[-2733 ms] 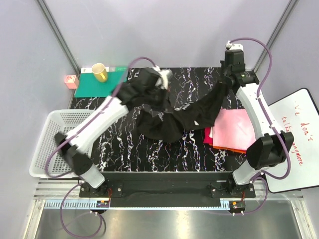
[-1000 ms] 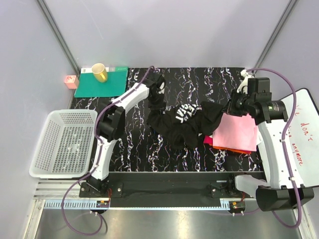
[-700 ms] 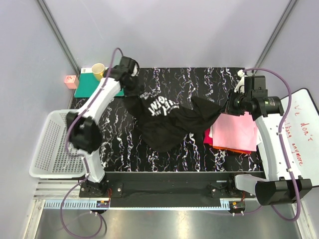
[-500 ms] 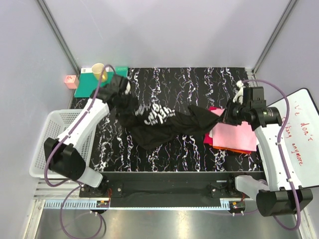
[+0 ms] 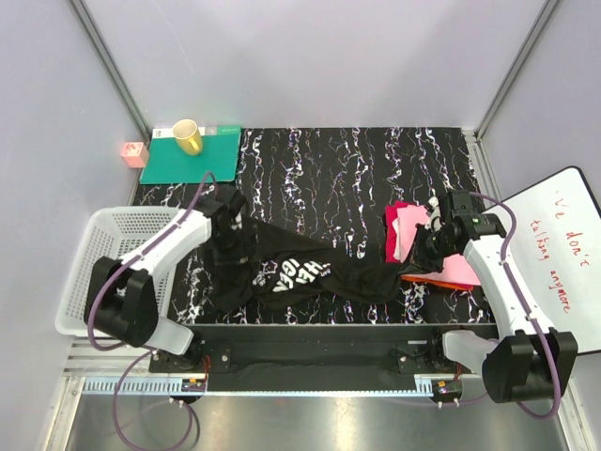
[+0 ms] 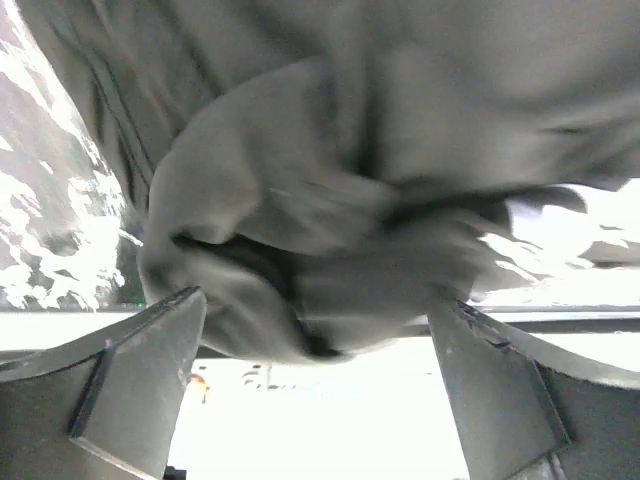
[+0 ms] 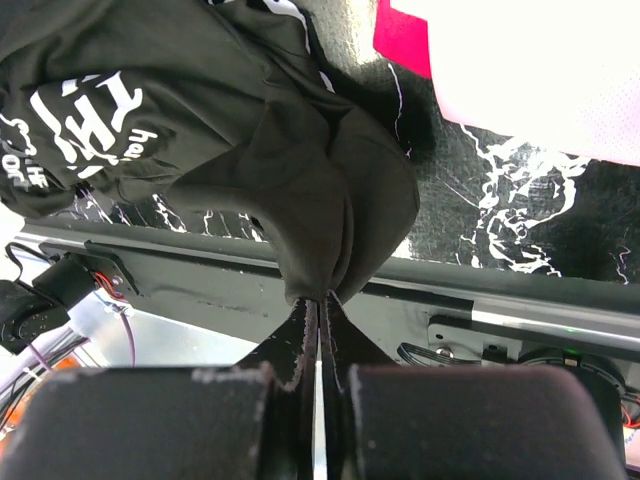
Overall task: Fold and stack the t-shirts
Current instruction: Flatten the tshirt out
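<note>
While the black t-shirt [image 5: 310,272] lies stretched across the lower middle of the table [image 5: 338,169] in the overhead view, white lettering up, the right gripper [image 5: 427,246] has its jaws clenched on the shirt's right end, just beside the folded pink shirt [image 5: 458,272] and red shirt [image 5: 396,214]. The left gripper [image 6: 315,320] sits at the shirt's left end, jaws spread wide and gripping nothing, with bunched cloth loose between them.

The white-and-black left arm [image 5: 160,249] folds out from its base, elbow to the left and forearm angled inward. Its dark two-finger left gripper [image 6: 315,300] has its fingers spread wide, seemingly clamping nothing, though blur softens the tips. The matching right arm [image 5: 498,282] leans inward, its right gripper [image 7: 318,300] pressed together on a fold of the black cloth t-shirt [image 7: 250,150]
</note>
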You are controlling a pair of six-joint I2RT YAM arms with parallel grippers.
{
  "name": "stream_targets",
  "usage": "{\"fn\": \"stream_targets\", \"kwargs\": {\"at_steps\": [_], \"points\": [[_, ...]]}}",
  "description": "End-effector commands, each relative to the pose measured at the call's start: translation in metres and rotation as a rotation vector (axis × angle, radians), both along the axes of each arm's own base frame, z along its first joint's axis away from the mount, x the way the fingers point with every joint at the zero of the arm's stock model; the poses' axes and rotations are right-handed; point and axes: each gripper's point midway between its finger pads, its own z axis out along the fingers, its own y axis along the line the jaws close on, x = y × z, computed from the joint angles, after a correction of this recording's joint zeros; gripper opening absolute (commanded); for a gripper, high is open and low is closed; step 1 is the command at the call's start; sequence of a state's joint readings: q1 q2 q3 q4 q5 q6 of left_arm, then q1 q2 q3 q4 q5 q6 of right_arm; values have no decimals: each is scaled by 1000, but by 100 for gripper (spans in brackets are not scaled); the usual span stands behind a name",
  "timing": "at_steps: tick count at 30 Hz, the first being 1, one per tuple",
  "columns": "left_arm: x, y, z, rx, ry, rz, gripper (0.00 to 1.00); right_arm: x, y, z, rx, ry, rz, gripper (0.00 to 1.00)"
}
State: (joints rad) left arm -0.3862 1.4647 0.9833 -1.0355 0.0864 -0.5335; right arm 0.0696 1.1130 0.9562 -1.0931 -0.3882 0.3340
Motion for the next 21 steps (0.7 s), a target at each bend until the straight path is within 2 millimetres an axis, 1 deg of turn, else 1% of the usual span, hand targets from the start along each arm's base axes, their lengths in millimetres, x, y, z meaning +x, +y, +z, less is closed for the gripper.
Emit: {"fn": "stream_targets", "kwargs": {"at_steps": [1, 3, 4, 6, 7, 8, 9, 10, 12, 13, 15, 16, 18, 20, 21], "points": [[68, -20, 80, -84, -327, -15, 99, 13, 5, 11, 22, -34, 17, 0], [84, -19, 92, -65, -378, -24, 99, 16, 4, 12, 17, -38, 19, 0], [95, -23, 106, -75, -418, -31, 99, 19, 4, 11, 14, -37, 21, 0], [107, -25, 100, -52, -397, -52, 99, 24, 3, 11, 8, -40, 24, 0], [120, -25, 95, -27, -389, -52, 99, 26, 3, 9, 5, -38, 28, 0], [125, -22, 93, -2, -381, -50, 99, 30, 3, 11, 3, -44, 31, 0], [133, -23, 93, 2, -386, -61, 99, 32, 3, 10, 3, -46, 35, 0], [140, -21, 81, 19, -352, -57, 99, 34, 3, 9, 1, -41, 39, 0], [152, -21, 79, 27, -353, -63, 99, 40, 2, 11, -9, -53, 38, 0], [159, -17, 69, 39, -329, -54, 97, 41, 2, 9, -12, -47, 43, 0], [171, -13, 67, 49, -334, -46, 90, 46, 2, 11, -13, -57, 44, 0], [175, -9, 60, 68, -318, -44, 90, 47, 2, 10, -15, -51, 44, 0], [185, -1, 58, 86, -321, -28, 89, 49, 2, 10, -15, -52, 42, 0], [189, 7, 50, 100, -303, -15, 89, 50, 2, 7, -15, -47, 41, 0], [194, 13, 45, 106, -291, 2, 89, 51, 2, 6, -15, -45, 41, 0]]}}
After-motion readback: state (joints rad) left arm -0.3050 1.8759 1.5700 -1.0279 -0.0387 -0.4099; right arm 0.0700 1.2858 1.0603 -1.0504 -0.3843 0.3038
